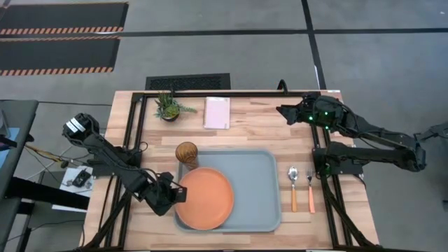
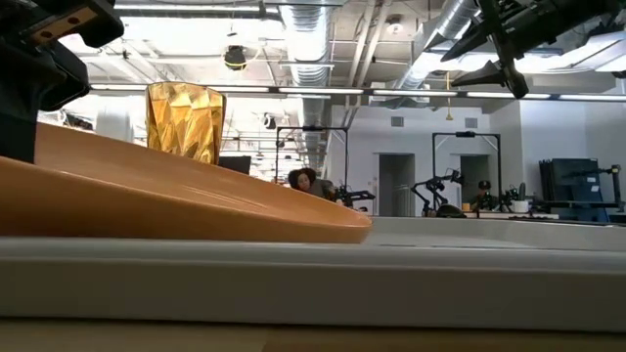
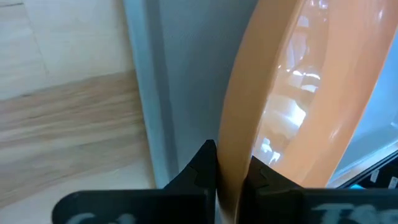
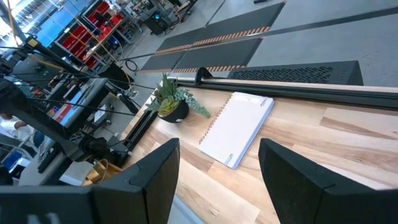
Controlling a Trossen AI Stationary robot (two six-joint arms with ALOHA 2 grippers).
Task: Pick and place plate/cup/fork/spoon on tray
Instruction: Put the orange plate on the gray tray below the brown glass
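The orange plate [image 1: 205, 198] lies in the left part of the pale blue-grey tray [image 1: 259, 189], tilted, its left rim raised. My left gripper [image 1: 179, 191] is shut on that rim. The amber cup [image 1: 187, 153] stands upright in the tray's far left corner. The spoon [image 1: 293, 186] and the fork [image 1: 310, 189] lie side by side on the table right of the tray. My right gripper [image 1: 285, 112] hovers open and empty above the table's far right part. My left gripper pinches the plate's left rim [image 3: 231, 163] between its two fingers, one on the upper face, one on the underside. The fingers come from the table's left, slanting down. The plate is tilted: its held edge is raised, its right part [image 2: 333, 227] rests in the tray.
A small potted plant [image 1: 168, 106] and a pale pink card [image 1: 217, 112] sit at the table's far side. The table's metal frame rails [image 1: 329, 189] run along both sides. Bare wood lies between the tray and the far objects.
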